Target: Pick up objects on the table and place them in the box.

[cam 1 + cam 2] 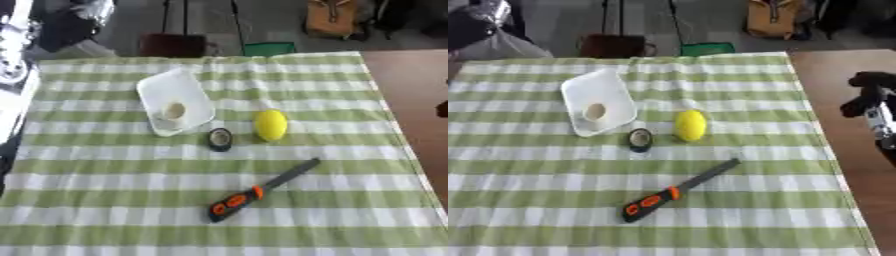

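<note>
Overhead, a green-and-white checked cloth (105, 190) covers the tabletop. Only the right hand (866, 97) shows, dark, at the right edge beyond the cloth; whether its fingers are spread or curled cannot be told. Well to its left lies a yellow ball (690, 125), and just left of that a small dark round thing (640, 139). Farther left sits the white box (605, 87), holding a pale round item (595, 111). Nearer than the hand and to its left, a file (677, 191) with an orange-and-black handle lies diagonally.
</note>
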